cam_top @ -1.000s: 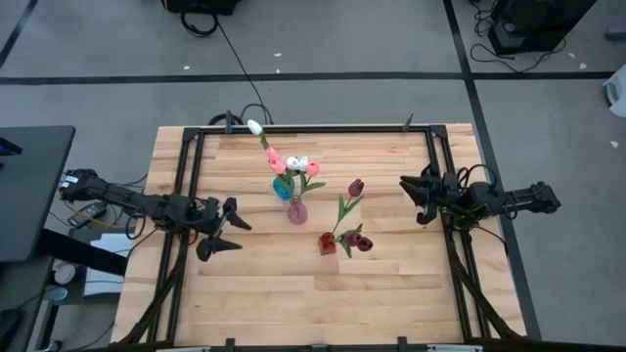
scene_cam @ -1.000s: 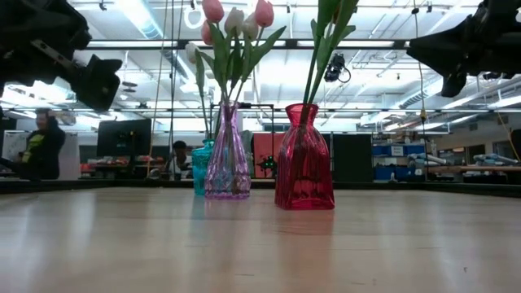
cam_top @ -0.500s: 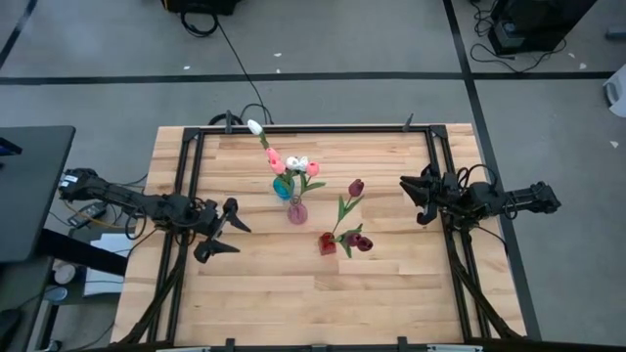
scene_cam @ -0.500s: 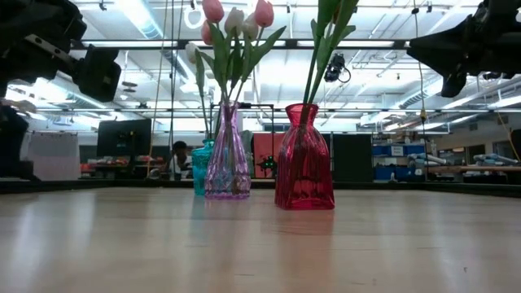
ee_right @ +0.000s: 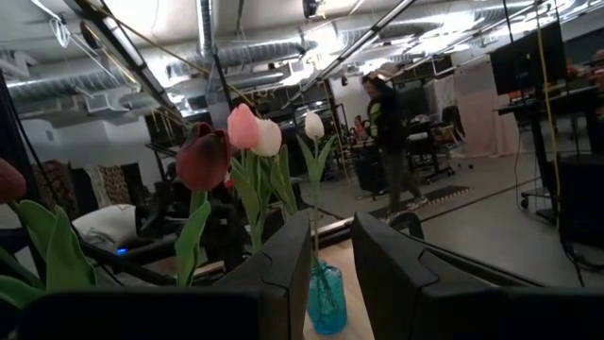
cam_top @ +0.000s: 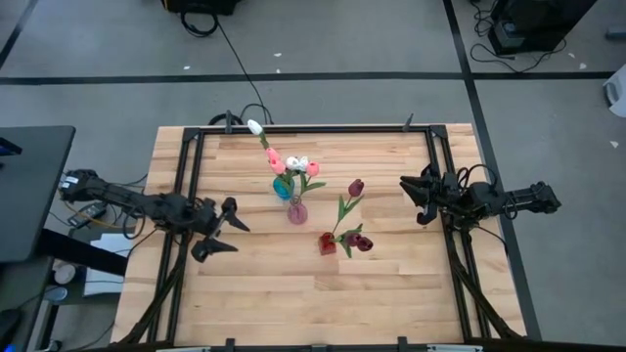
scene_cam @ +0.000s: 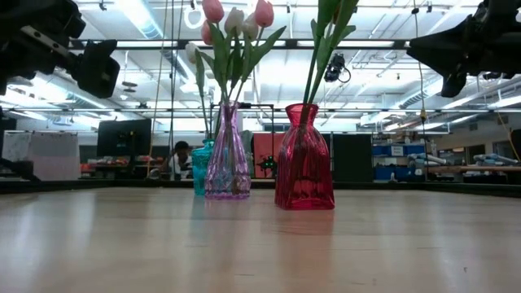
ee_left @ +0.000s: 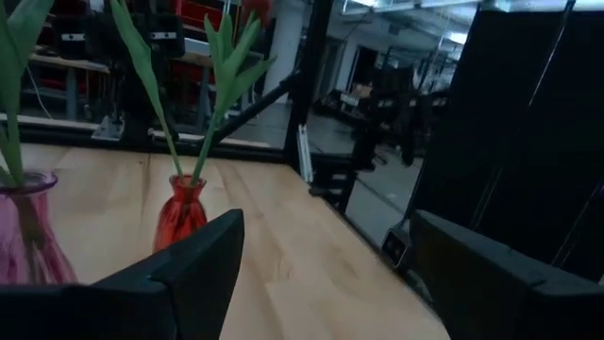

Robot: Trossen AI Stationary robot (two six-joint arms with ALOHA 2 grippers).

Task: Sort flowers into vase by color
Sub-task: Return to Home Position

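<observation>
Pale plank wooden table: honey-blond, straight grain stripes, with a black metal frame on it.
Red ribbed glass vase, table centre: translucent crimson. Maroon tulip heads at its 1 and 3 o'clock; green leaves.
Pink fluted glass vase, 11 o'clock of the red: translucent rose-violet. Pink tulip heads above, one whitish between.
Teal glass vase, 11 o'clock of the pink: blue-green. White tulip head at its 11 o'clock.

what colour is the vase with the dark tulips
The vase is red, clearest in the low view.
</observation>
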